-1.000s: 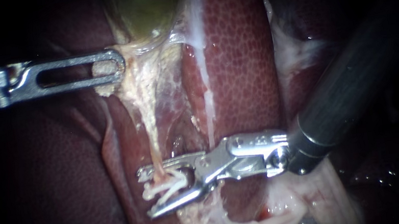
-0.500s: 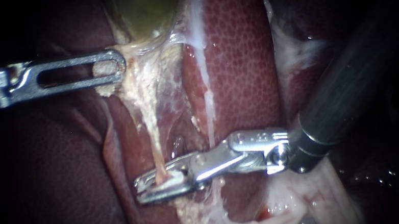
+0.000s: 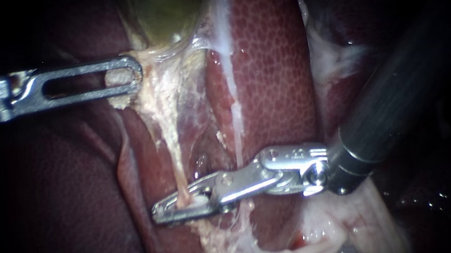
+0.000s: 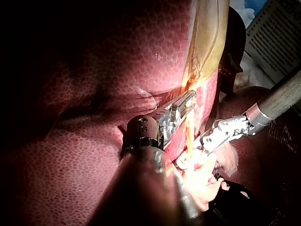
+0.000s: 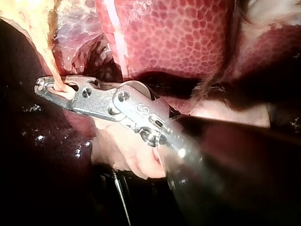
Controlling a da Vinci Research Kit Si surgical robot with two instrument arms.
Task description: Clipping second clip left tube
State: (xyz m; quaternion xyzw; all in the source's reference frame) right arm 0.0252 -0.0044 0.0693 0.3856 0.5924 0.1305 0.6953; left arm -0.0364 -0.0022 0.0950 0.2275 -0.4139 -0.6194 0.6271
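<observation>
Right instrument (image 3: 161,212) clamped on the left tube (image 3: 175,171), well below the gallbladder (image 3: 163,7).
Its jaws squeeze the tube and a clip (image 3: 195,202) between them; the left instrument (image 3: 131,76) grips the gallbladder's narrow end.

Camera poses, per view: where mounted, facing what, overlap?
Endoscope: close over tissue, facing liver and gallbladder; left instrument and right instrument show.
Left wrist: on the left arm, looking along its instrument to the gallbladder.
Right wrist: on the right arm, looking along its instrument.
All share: right instrument's jaws shut on the left tube.
</observation>
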